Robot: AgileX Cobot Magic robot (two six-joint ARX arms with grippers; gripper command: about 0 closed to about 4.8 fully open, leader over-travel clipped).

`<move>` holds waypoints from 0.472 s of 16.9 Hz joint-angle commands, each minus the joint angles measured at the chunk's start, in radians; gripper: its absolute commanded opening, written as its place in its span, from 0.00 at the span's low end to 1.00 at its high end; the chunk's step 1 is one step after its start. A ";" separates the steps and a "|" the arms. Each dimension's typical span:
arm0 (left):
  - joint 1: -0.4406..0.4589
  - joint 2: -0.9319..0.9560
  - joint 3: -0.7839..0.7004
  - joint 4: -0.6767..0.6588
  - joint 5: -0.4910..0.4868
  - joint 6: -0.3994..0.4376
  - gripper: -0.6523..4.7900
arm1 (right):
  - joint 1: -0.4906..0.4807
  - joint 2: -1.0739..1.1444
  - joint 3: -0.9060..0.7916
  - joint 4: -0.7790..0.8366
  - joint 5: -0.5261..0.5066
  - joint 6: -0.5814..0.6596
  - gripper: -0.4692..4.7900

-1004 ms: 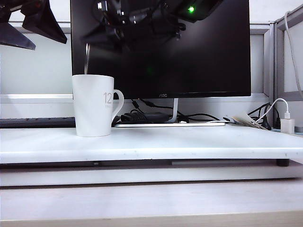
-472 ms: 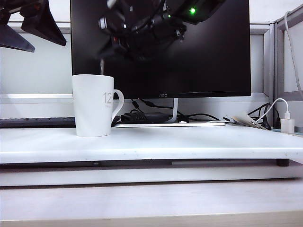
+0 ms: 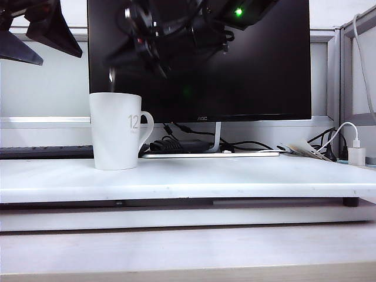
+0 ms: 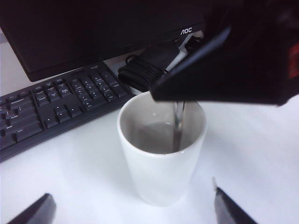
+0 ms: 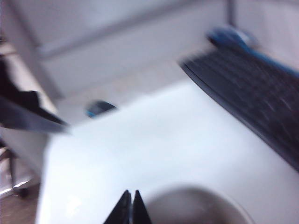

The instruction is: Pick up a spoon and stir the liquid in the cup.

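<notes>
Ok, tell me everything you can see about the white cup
The cup is a tall, slightly tapered white ceramic-looking mug with a loop handle and a faint grey "12". It stands upright on the white table, holding liquid. The thin spoon dips into it, hanging from the right gripper above. Nothing else touches it.

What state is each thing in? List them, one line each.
cup: upright on the white desk, partly filled with liquid.
spoon: standing in the cup, lower end in the liquid, held from above.
right gripper: shut on the spoon, above the cup.
left gripper: open, empty, raised to the left of the cup.
monitor: screen dark.
</notes>
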 commanded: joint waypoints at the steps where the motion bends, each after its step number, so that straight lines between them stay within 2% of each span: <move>1: 0.001 -0.002 0.008 0.010 0.003 0.001 0.98 | 0.002 -0.008 0.002 -0.032 0.186 -0.012 0.08; 2: 0.001 -0.002 0.008 0.010 0.003 0.001 0.98 | 0.003 -0.008 0.002 -0.002 0.253 -0.027 0.08; 4: 0.001 -0.002 0.008 0.010 0.003 0.001 0.98 | 0.003 -0.008 0.002 0.112 0.274 -0.030 0.08; 6: 0.001 -0.002 0.008 0.010 0.000 0.001 0.98 | 0.003 -0.008 0.002 0.206 0.178 -0.029 0.08; 8: 0.001 -0.002 0.008 0.010 0.000 0.001 0.98 | 0.005 -0.010 0.002 0.247 0.034 -0.028 0.08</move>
